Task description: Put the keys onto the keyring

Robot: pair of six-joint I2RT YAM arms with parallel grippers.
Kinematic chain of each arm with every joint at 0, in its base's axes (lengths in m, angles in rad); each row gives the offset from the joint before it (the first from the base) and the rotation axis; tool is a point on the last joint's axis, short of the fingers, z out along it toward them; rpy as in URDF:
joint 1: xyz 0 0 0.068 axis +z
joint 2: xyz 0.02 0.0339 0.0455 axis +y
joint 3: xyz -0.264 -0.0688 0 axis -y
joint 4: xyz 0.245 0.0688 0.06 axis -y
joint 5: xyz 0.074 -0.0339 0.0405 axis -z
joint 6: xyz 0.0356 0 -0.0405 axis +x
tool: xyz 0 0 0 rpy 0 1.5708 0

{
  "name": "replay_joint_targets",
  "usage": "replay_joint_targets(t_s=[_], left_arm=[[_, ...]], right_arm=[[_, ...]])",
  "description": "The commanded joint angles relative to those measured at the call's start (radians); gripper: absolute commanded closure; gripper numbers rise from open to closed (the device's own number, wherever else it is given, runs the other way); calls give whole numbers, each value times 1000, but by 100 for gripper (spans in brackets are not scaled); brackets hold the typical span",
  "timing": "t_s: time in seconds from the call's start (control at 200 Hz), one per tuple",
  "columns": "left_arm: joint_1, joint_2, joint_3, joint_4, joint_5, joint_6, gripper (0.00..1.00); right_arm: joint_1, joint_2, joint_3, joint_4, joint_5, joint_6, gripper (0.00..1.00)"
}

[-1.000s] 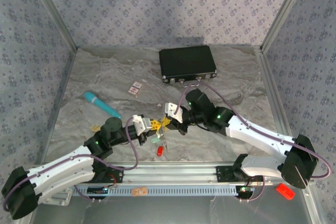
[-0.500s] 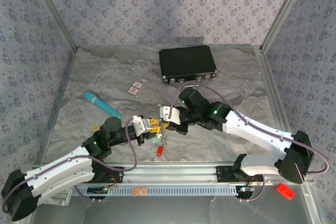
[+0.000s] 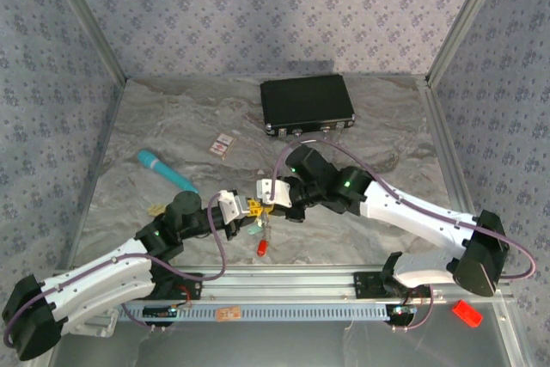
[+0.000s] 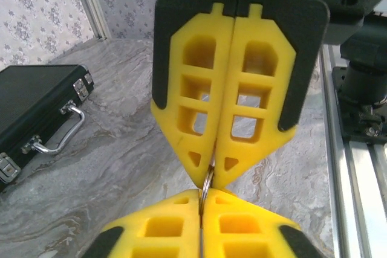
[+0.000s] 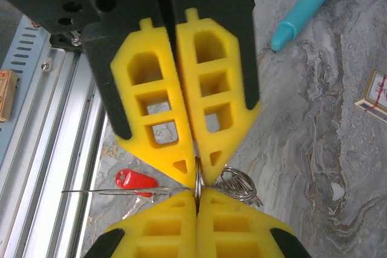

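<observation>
Near the front middle of the table [image 3: 378, 143]: the keyring [image 4: 205, 190], a thin silvery loop seen edge-on, pinched from two sides at once. On one side, the left gripper [image 4: 211, 176], yellow tips clamped shut on the wire. On the other, nose to nose with it, the right gripper [image 5: 196, 172], likewise closed tight on the loop. Just beside the pinch, the red tag [image 5: 136, 180] with a fine wire running across it, hanging or resting, hard to tell. Close by, a small bunch of silvery rings [image 5: 240, 187]. Farther off, a teal stick [image 3: 167, 170] to the left, a small card [image 3: 224, 144], and a black case [image 3: 307, 103] toward the back wall.
</observation>
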Motion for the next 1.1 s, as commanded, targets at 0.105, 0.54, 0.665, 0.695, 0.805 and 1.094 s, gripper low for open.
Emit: replay_joint_targets(t_s=[0.105, 0.54, 0.665, 0.695, 0.805, 1.094], left_arm=[[-3, -27, 22, 41, 11, -2, 100], [-3, -34, -5, 104, 28, -19, 100], [-4, -35, -5, 105, 25, -16, 100], [-3, -36, -5, 106, 25, -15, 100], [-3, -31, -5, 114, 25, -15, 100], [-3, -31, -4, 151, 39, -25, 100]], right_arm=[[-21, -65, -33, 79, -48, 69, 83], [-53, -106, -132, 139, -67, 148, 79], [-62, -102, -128, 132, -77, 147, 90], [-63, -102, -128, 130, -78, 145, 91], [-69, -98, -128, 131, -84, 144, 95], [-70, -72, -128, 140, -100, 152, 100]])
